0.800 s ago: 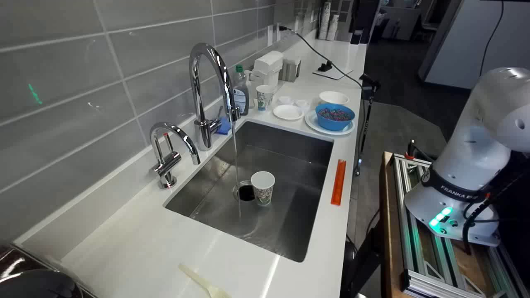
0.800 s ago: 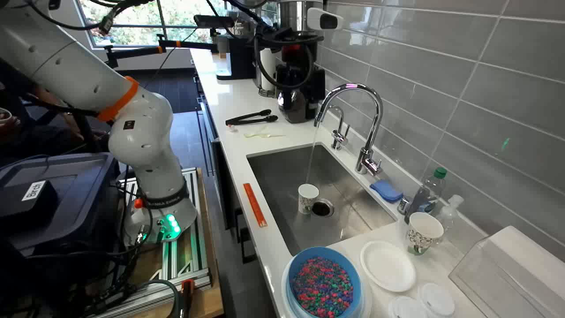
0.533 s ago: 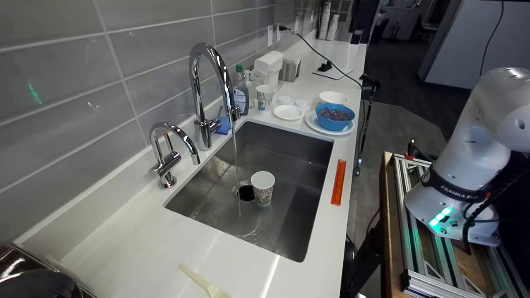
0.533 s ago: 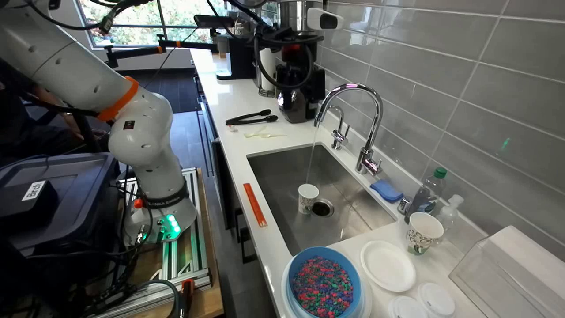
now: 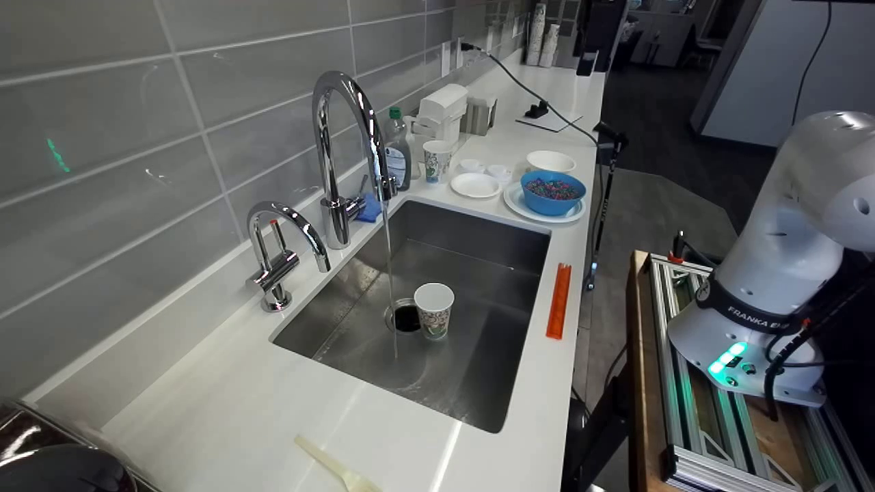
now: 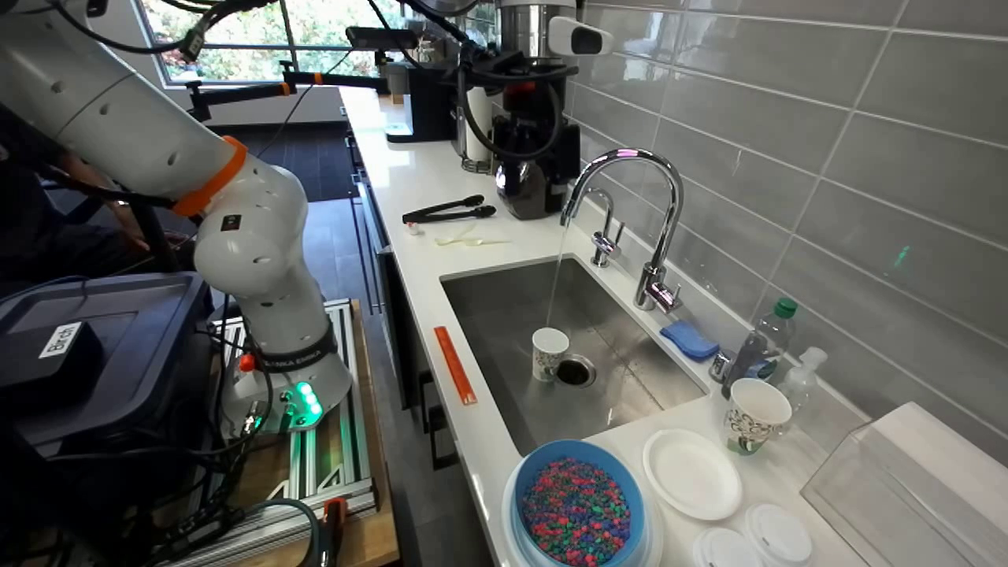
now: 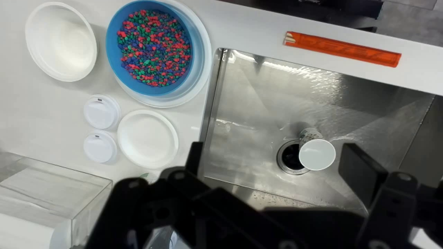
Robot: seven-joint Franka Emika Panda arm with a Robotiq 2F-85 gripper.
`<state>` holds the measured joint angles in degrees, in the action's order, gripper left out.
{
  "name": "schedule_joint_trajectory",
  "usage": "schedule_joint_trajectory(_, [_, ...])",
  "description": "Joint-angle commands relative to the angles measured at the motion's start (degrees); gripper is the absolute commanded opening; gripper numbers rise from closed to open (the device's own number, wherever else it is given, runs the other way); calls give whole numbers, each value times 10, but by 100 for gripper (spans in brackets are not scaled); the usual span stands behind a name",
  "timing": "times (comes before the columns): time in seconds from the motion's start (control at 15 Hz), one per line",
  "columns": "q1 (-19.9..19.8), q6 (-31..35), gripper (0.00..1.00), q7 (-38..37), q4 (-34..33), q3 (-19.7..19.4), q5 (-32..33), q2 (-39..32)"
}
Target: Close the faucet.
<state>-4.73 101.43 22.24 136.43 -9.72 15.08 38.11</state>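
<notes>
The faucet (image 5: 325, 160) is tall, chrome and gooseneck-shaped; it stands behind the sink and also shows in an exterior view (image 6: 673, 209). A thin stream of water runs from its spout. Its short side lever (image 6: 672, 298) is low on the side of its base toward the blue sponge. The faucet is not visible in the wrist view. My gripper (image 7: 275, 159) is open and empty there, with its fingers wide apart above the sink. In an exterior view the arm's wrist and cables reach the top centre, but the fingers cannot be told from the dark things behind.
A paper cup (image 5: 434, 311) stands in the sink (image 7: 249, 103) beside the drain. A shorter tap (image 5: 273, 263) is beside the faucet. A blue sponge (image 6: 689, 340) and soap bottle (image 6: 760, 342) stand near its base. A tiled wall (image 6: 906, 134) is close behind.
The cable loop at the arm's wrist has shifted very slightly to the right in an exterior view. The faucet and cup have not moved, and water still runs.
</notes>
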Motion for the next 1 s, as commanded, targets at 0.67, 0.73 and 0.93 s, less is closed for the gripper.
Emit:
schedule_joint_trajectory(0.67, [75,252,100,37,-11,12,-99,-232])
schedule_joint_trajectory(0.73, [64,232,100,17,1,25,-78,-200])
schedule_joint_trajectory(0.93, [62,237,100,18,-1,28,-80,-212])
